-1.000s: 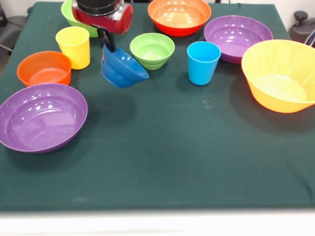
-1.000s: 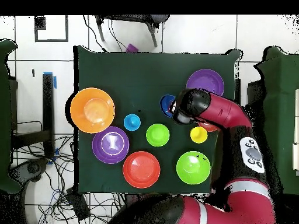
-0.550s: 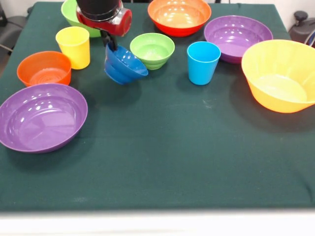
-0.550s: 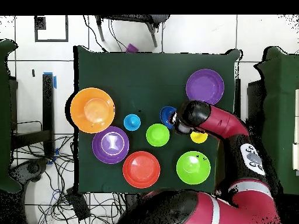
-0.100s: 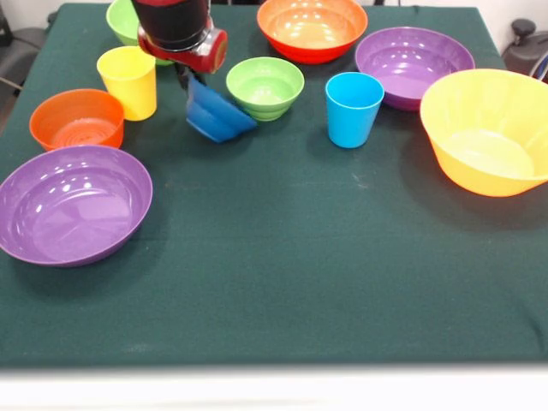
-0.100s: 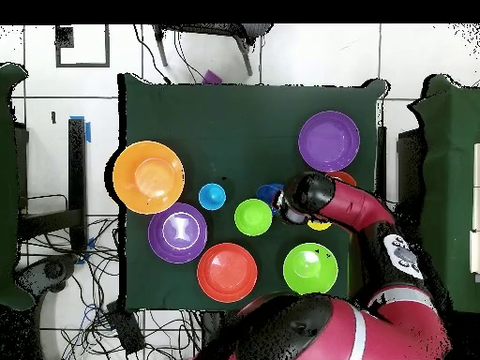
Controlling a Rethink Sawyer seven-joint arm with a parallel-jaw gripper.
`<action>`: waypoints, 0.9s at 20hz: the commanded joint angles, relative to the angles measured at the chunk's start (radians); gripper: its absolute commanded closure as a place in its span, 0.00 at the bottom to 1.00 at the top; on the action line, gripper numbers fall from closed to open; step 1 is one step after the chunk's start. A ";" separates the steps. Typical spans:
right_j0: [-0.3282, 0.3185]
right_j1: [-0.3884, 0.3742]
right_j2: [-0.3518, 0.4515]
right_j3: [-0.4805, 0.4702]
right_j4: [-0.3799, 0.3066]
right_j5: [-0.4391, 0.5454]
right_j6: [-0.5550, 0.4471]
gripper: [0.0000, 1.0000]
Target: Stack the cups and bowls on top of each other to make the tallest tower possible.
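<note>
Ten containers on the green tablecloth (image 5: 282, 257), all upright and empty but one, none stacked. Large orange bowl (image 5: 488, 128) at the front view's right edge; purple bowl (image 5: 413, 62) just behind it; red-orange bowl (image 5: 312, 27) at the far edge; light blue cup (image 5: 354, 108) standing alone, near the small green bowl (image 5: 265, 86). On the left: large purple bowl (image 5: 73, 202) nearest the camera, small red-orange bowl (image 5: 77, 119) behind it, yellow cup (image 5: 128, 81) beyond that, and a second green bowl (image 5: 122, 19) at the far corner (mostly hidden by the arm). The small dark blue bowl (image 5: 218, 116) hangs tilted between the yellow cup and the small green bowl, its mouth turned up toward the wrist, its lower side low over or touching the cloth (cannot tell which). The gripper (image 5: 187, 79) is letting go of that bowl's rim, its jaws opening. The red and black arm (image 6: 361, 211) reaches in from the base across the yellow cup in the overhead view, wrist pointing down.
</note>
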 commanded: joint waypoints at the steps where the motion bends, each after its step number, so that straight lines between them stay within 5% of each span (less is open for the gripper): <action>1: -0.026 0.050 0.163 0.040 -0.085 -0.128 -0.126 0.00; 18: 0.035 -0.124 0.148 0.110 -0.077 -0.036 -0.021 0.00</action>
